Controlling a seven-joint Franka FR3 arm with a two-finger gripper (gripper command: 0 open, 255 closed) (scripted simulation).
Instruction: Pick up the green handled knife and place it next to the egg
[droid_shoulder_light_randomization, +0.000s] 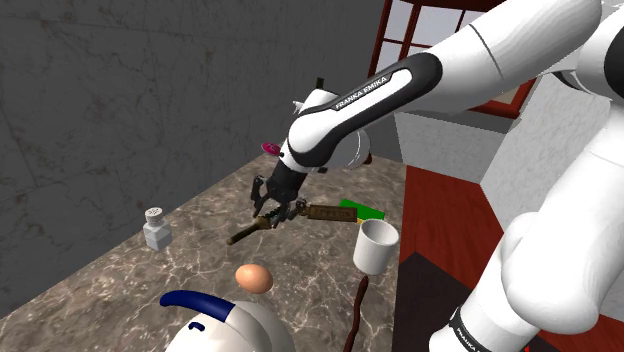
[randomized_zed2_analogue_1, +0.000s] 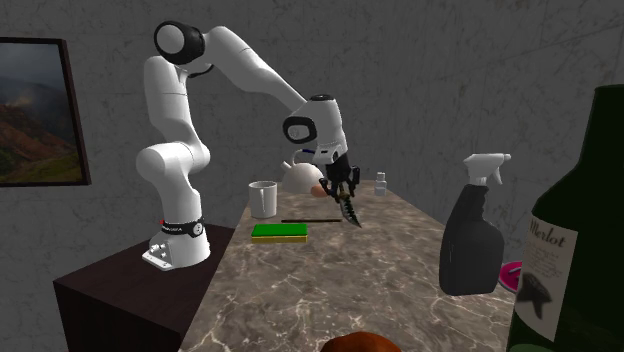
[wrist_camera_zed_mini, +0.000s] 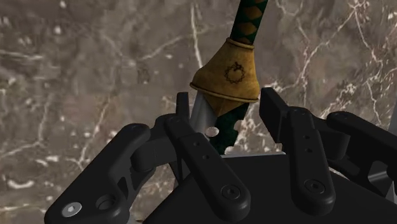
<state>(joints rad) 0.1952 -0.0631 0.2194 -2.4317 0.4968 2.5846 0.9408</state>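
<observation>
Teapot: nearest thing at the bottom edge of the shoulder view, a white teapot with a blue handle.
Egg: the brown egg sits on the marbled counter, lower middle of that frame, just above the teapot.
Mug: a white mug stands to the right of the egg, apart from it.
Gripper: the black gripper hangs mid-frame above the egg's spot. Its fingers are open around the knife just below its gold guard.
Knife: still lying on the counter. In the shoulder view it slants from the gripper down to the lower left. In the second exterior view it points down-frame under the gripper.
Handle: the green diamond-patterned grip runs away from the fingers.
Key relation: the egg lies down-frame from the gripper in the shoulder view and a touch left, toward the camera. The knife's free end already leans that way.
Judgement: the grasp is likely about to be made. What remains is a closing on the knife, a lift, a short travel toward the egg, then a lowering that stops beside it and not on it.
Farther: a green sponge lies beyond the gripper to the right, and a shaker stands at mid-left.
</observation>
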